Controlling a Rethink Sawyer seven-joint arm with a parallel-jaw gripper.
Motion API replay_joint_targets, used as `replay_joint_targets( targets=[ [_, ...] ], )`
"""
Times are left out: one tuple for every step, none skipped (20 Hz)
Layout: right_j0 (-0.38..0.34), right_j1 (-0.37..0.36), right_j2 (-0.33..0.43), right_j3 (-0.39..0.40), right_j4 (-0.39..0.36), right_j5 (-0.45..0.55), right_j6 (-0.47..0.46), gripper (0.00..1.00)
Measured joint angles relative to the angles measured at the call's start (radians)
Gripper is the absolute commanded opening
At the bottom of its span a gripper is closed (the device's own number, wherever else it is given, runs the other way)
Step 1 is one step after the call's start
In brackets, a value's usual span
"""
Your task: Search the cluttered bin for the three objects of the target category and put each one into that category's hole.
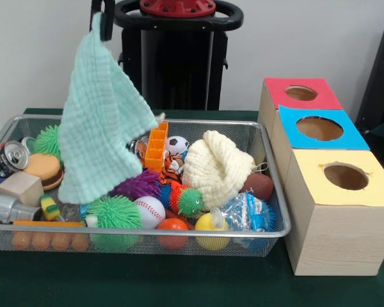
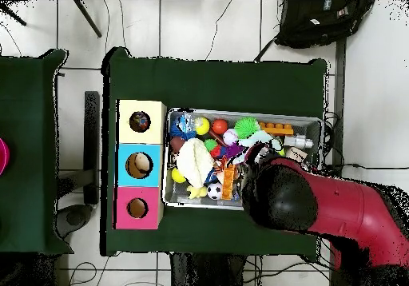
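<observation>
Bin (image 1: 243, 238) clutter partly hidden by gripper-held (image 1: 106, 14) cloth (image 1: 99, 121).

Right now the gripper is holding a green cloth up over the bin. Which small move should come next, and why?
Probably carry the mint green cloth sideways toward the yellow-surround hole. The gripper pinches its top corner, and the cloth hangs free above the wire bin, with its lower edge just over the toys. A little more lift first might keep it from dragging across them.

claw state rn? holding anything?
Claw: shut on the mint green cloth, which hangs lifted above the cluttered bin. The overhead view hides the claw under the arm.
</observation>
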Motion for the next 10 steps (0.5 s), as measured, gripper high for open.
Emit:
replay_joint_targets(
  targets=[
    [-0.001,-0.01,0.0,0.0,0.002,0.006,0.0,0.0],
    [-0.002,-0.027,0.0,0.0,0.008,0.01,0.0,0.0],
    [-0.001,-0.033,0.001,0.0,0.01,0.01,0.0,0.0],
    [-0.001,-0.04,0.001,0.0,0.013,0.01,0.0,0.0],
    [-0.002,-0.048,0.0,0.0,0.016,0.01,0.0,0.0],
    [-0.001,-0.052,0.0,0.0,0.017,0.01,0.0,0.0],
    [-0.001,-0.057,0.0,0.0,0.019,0.01,0.0,0.0],
    [-0.001,-0.069,0.001,0.0,0.023,0.01,0.0,0.0],
    [-0.001,-0.076,0.0,0.0,0.025,0.011,0.0,0.0],
    [-0.001,-0.079,0.0,0.0,0.026,0.012,0.0,0.0]
  ],
)
